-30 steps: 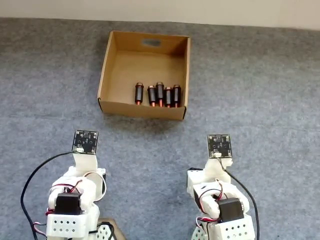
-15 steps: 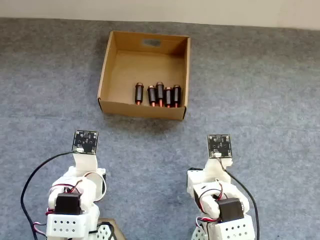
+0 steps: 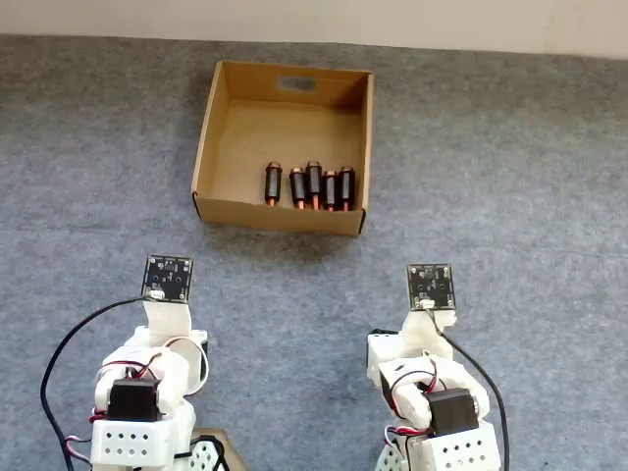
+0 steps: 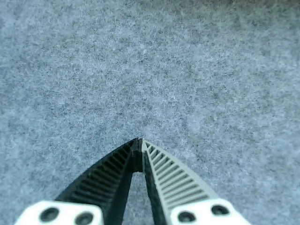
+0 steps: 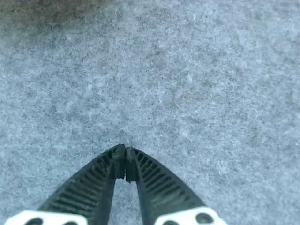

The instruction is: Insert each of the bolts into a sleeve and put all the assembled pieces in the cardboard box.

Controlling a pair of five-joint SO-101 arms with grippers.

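The cardboard box [image 3: 215, 108] stands at the back of the grey carpet. Several black sleeves with copper bolts in them [image 3: 312, 185] lie side by side along its near wall. Both arms are folded back at the near edge, well short of the box. My left gripper [image 4: 139, 143] is shut with its tips together over bare carpet. My right gripper [image 5: 124, 150] is also shut, holding nothing, above bare carpet. In the high view the left arm [image 3: 147, 383] and the right arm [image 3: 427, 383] sit side by side.
Grey carpet [image 3: 491, 177] covers the whole table around the box. A pale strip of wall [image 3: 314, 18] runs along the far edge.
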